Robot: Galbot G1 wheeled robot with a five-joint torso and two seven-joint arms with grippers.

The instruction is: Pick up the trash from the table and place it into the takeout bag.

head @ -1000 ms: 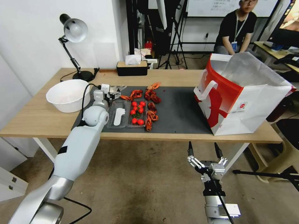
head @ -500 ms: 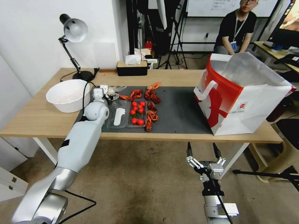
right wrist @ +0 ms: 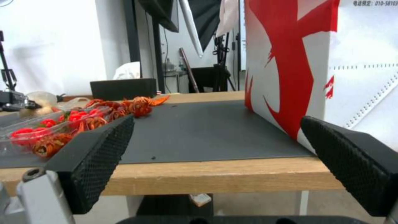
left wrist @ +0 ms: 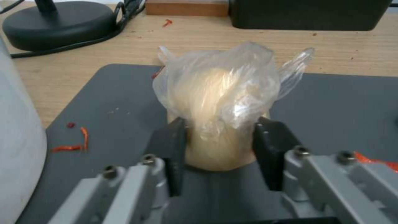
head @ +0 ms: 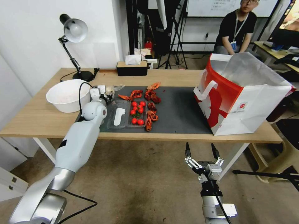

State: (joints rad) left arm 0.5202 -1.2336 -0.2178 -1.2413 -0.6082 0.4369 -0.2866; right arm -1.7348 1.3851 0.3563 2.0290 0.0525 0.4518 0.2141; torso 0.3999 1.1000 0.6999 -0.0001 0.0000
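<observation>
**Left gripper clamps the small bag at the mat's far-left corner**

The left gripper (left wrist: 217, 140) is closed on the small clear bag with the pale lump (left wrist: 219, 102) — its two dark pads press the lump from either side, and the plastic bunches up above them. In the head view the bag (head: 109, 90) sits at the far-left corner of the dark grey mat (head: 180, 109), between the big white plastic bowl (head: 67, 95) and the clear tray of tomatoes. Against the picture a second ago, the left arm's wrist has slid left and toward the bowl, and the bag has gone with it.

The right gripper (head: 201, 151) hangs below the table's (head: 40, 119) near edge with its fingers spread wide, nothing between them — a little lower in the view than a second ago.

The takeout bag (head: 246, 102) stands upright and open on the right end of the table, well apart from the small bag, in the same spot as before. Loose crayfish (head: 152, 93) lie on the mat beyond the tray.
</observation>
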